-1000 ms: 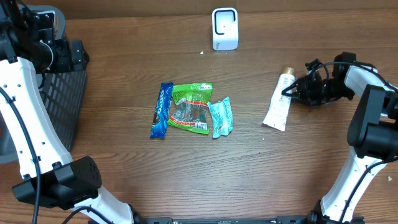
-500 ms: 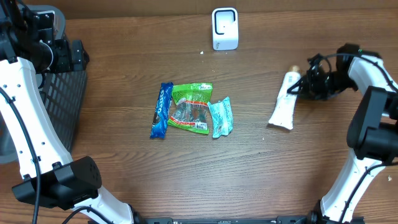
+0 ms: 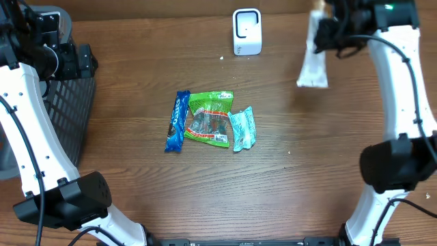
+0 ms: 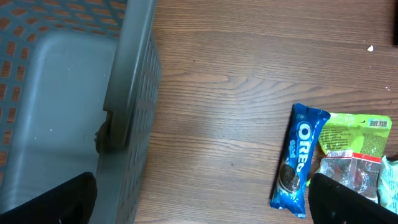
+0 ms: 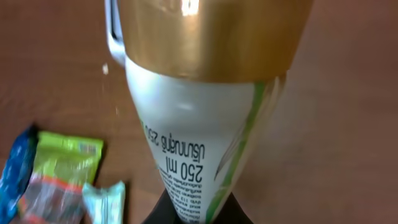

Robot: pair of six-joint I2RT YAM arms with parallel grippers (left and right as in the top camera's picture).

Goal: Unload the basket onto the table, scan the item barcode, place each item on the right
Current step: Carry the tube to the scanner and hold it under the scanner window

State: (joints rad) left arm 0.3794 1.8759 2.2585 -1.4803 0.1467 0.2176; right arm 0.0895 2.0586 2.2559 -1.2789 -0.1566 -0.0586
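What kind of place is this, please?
Probably a mock shop checkout on a wooden table: a white scanner stands at the far edge, a mesh basket sits at one side, and snack packets lie in the middle.

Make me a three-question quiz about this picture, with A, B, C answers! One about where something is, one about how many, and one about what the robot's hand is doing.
1. Where is the white tube?
A. right of the scanner
B. on the snack packs
C. on the floor

2. How many snack packs lie together mid-table?
A. two
B. five
C. three

3. The right gripper is
A. wide open
B. shut on the white tube
C. shut, holding nothing

Answers:
1 A: the overhead view shows the tube just right of the scanner.
2 C: there is an Oreo pack, a green pack and a teal pack.
3 B: the tube's gold cap fills the right wrist view.
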